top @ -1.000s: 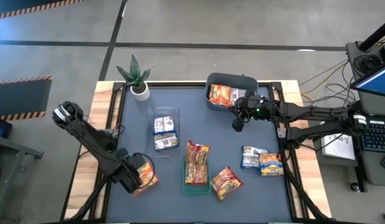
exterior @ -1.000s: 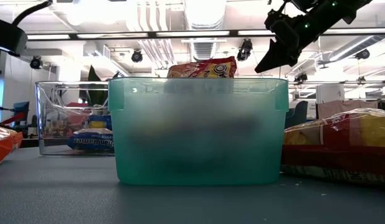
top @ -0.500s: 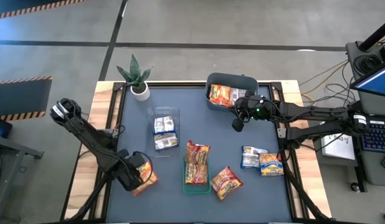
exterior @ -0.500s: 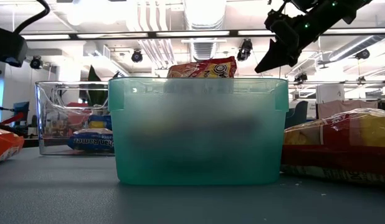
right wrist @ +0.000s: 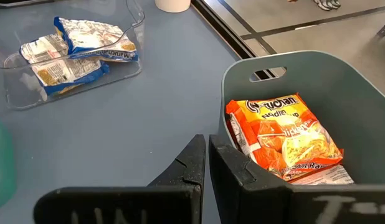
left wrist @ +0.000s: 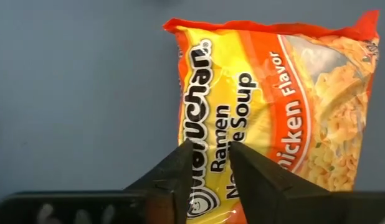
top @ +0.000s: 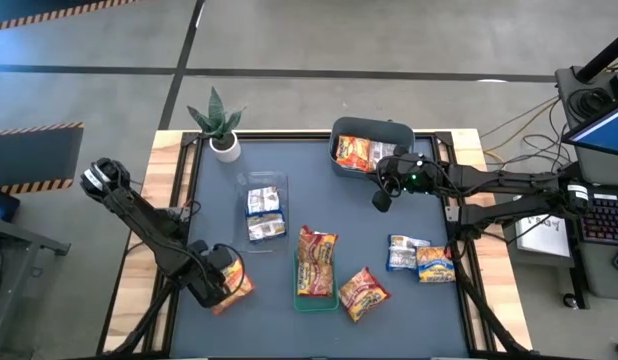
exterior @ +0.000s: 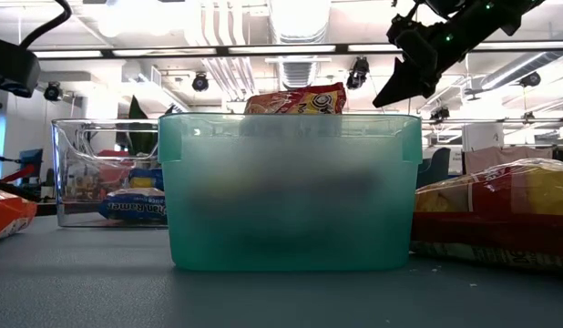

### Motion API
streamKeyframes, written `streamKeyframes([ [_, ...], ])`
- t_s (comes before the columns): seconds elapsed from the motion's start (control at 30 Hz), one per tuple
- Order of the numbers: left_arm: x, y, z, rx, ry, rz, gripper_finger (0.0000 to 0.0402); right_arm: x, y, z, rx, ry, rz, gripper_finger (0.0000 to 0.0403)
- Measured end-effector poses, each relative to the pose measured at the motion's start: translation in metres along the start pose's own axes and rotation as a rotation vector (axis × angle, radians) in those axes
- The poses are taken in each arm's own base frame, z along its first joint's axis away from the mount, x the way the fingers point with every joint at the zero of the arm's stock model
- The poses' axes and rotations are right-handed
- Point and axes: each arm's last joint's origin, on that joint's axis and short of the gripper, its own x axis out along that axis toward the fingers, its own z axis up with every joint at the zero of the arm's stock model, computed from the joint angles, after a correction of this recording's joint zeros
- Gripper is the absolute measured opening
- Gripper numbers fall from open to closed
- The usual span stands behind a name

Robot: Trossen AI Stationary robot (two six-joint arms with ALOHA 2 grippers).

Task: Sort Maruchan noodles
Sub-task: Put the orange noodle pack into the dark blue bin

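My left gripper is near the table's near-left corner, partly open and closing just over an orange-and-yellow Maruchan packet, which also shows at the edge of the low view. My right gripper hovers shut, high beside the grey-blue bin, which holds orange packets. Other orange packets stand in the green bin. One more orange packet lies flat on the table. Blue-and-silver packets lie in a clear tray. Two more packets lie near the right edge. My left gripper has its two fingers apart over the orange packet at the printed end, coming from above. The packet stretches away from the fingers, on the table.
A potted plant stands at the far-left corner. The clear tray sits left of centre, and the green bin fills the middle of the low view. Bare tabletop lies between the tray and my left gripper.
My left gripper has sunk a little over the orange packet, and the packet now lies flatter than a second ago. My right arm has kept still.
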Motion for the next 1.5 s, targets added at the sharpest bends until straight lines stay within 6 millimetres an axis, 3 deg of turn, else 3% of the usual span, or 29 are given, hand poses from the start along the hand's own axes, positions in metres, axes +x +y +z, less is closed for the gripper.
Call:
streamKeyframes([
  [0.27, 0.000, 0.000, 0.000, 0.021, -0.002, -0.002, 0.0007, 0.000, 0.000, 0.000, 0.000, 0.000, 0.000, 0.0012],
  [0.47, -0.002, -0.003, 0.001, 0.028, -0.006, -0.018, 0.0003, 0.000, 0.000, 0.000, 0.000, 0.001, 0.000, 0.0012],
  [0.83, -0.030, -0.026, 0.012, 0.043, -0.139, -0.112, 0.0001, 0.000, 0.000, 0.000, -0.005, 0.001, 0.000, 0.0012],
  [1.27, -0.031, -0.027, 0.013, 0.031, -0.157, -0.116, 0.0000, 0.000, 0.000, 0.000, -0.004, 0.001, 0.000, 0.0012],
  [1.5, -0.032, -0.018, 0.000, 0.178, -0.076, -0.037, 0.0000, 0.000, 0.000, 0.000, 0.004, 0.001, 0.000, 0.0012],
])
